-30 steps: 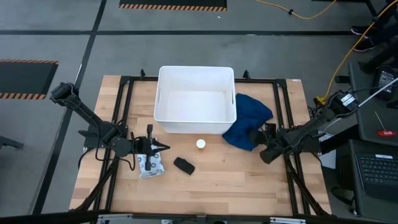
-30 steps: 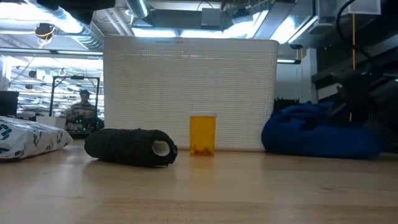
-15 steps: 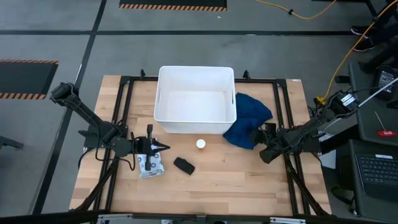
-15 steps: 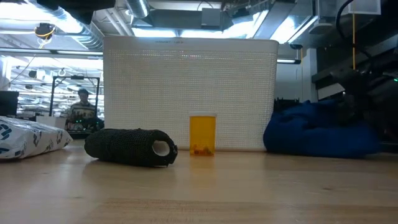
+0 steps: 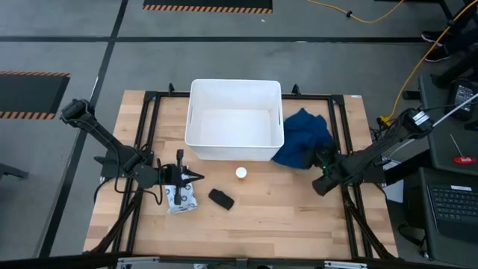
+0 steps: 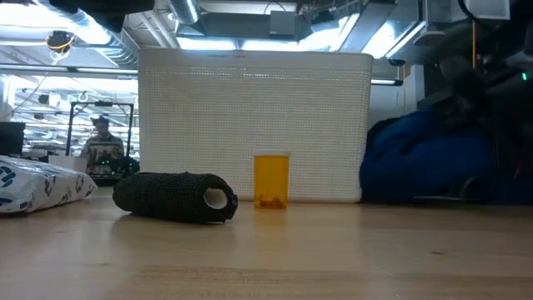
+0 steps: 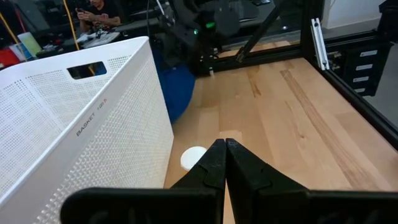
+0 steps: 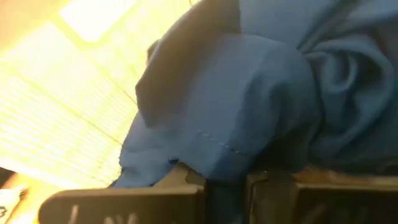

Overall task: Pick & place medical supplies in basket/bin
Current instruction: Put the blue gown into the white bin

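right gripper: the right gripper (image 5: 317,158) has just snapped closed on the near edge of the large dark-blue cloth (image 5: 302,137); a second ago its jaws stood wide. The right wrist view shows a fold of fabric pinched between the two fingers (image 8: 186,180).
cloth: bunched and drawn up since a moment ago. From the low view it now stands taller and its underside looks partly off the wooden table (image 5: 299,217). It sits just beside the right wall of the white rectangular plastic tub (image 5: 199,112), not yet inside.
left gripper: the left gripper (image 5: 196,177) is closed on nothing, parked by the small white packet with dark dot pattern (image 5: 181,199).
other supplies: small black oblong (image 5: 220,199) and tiny orange bottle with white cap (image 5: 241,173) lie untouched on the table in front of the tub.
tub: nothing visible inside.
meaning: grasp looks good, lift has begun. Next is to carry the cloth up over the rim and release.
risk: trailing fabric may snag on the rim or drape outside.
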### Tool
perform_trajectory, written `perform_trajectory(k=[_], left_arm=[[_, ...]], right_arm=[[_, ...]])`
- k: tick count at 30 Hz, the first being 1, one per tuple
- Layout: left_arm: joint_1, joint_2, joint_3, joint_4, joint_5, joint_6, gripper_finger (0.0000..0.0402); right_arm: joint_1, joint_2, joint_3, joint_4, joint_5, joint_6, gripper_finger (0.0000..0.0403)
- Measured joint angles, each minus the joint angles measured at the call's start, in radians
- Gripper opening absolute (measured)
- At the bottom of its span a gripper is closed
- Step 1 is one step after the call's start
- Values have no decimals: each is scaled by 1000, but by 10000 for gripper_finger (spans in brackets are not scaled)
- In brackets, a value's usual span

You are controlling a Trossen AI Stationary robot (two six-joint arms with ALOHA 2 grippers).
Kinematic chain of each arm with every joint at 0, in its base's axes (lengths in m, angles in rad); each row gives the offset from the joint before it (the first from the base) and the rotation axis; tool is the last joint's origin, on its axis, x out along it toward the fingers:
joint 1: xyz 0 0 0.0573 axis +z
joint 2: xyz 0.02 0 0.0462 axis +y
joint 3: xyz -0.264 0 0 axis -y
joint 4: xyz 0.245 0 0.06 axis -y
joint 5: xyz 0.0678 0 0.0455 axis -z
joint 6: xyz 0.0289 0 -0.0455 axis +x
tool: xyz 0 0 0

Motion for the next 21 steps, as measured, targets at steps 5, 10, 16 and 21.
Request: perform_trajectory(k=[5,10,16,21], left_arm=[[0,0,0,0,7,0,4],[0,0,0,0,7,0,4],[0,0,0,0,7,1,4],[0,0,0,0,7,1,4]], right_arm=[[0,-39,162,-306,39,-1,25],[1,-47,302,-536,91,-7,25],[1,-47,421,-705,165,-16,25],[1,-47,499,-718,214,-120,25]])
